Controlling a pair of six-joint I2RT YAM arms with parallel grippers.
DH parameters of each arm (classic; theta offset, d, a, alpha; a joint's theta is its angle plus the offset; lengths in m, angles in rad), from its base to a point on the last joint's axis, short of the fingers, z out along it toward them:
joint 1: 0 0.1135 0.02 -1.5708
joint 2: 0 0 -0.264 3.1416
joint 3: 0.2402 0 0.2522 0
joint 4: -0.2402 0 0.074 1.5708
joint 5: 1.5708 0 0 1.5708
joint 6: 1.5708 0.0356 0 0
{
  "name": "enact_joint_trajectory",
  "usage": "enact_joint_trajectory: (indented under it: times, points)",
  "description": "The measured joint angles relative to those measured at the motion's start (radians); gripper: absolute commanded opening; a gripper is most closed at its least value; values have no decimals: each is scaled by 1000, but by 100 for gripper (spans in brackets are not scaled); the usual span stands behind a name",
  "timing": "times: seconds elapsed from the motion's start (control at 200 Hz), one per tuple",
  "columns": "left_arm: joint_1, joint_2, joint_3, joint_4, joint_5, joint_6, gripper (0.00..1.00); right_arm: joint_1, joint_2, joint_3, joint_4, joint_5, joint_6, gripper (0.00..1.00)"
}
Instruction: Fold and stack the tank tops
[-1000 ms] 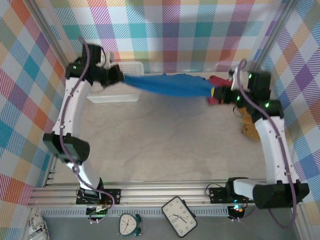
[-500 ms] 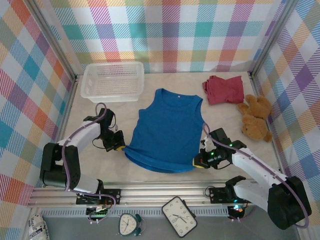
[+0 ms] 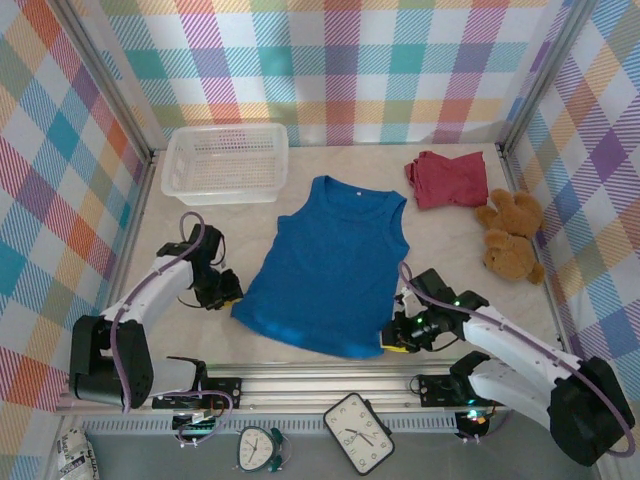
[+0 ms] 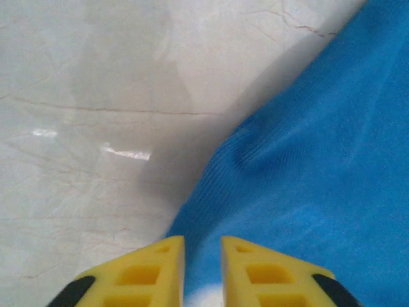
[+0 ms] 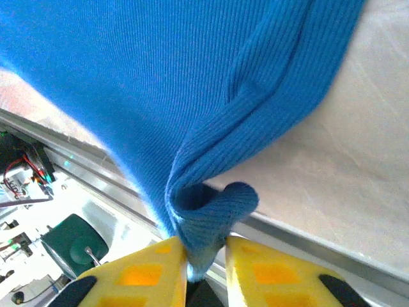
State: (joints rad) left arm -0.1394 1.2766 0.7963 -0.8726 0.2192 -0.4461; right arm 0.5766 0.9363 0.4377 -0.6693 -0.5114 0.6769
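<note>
1 blue tank top [image 3: 330,265], ribbed knit, spread flat mid-frame.
Right gripper [image 3: 391,341] pinches its bunched lower-right hem; left gripper [image 3: 234,292] at lower-left hem, grip unclear.

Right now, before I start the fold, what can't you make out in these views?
Left wrist view: the bottom edge cuts off the left end effector, so whether it pinches the blue tank top is unclear.
Top view: the red heap is crumpled; folds hide whether it is one garment or two.
Top view: the right end effector covers the blue top's near right corner.
</note>
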Motion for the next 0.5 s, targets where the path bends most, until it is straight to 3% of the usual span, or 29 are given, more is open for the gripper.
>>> enact_joint_trajectory:
  times: [0.25,0.505]
  points:
    - [-1,-63,76,-63,9,-2,29,0,-28,207,-133,56,-49,43]
    - [-150,92,75,97,90,-68,27,-2,354,358,128,111,-169,48]
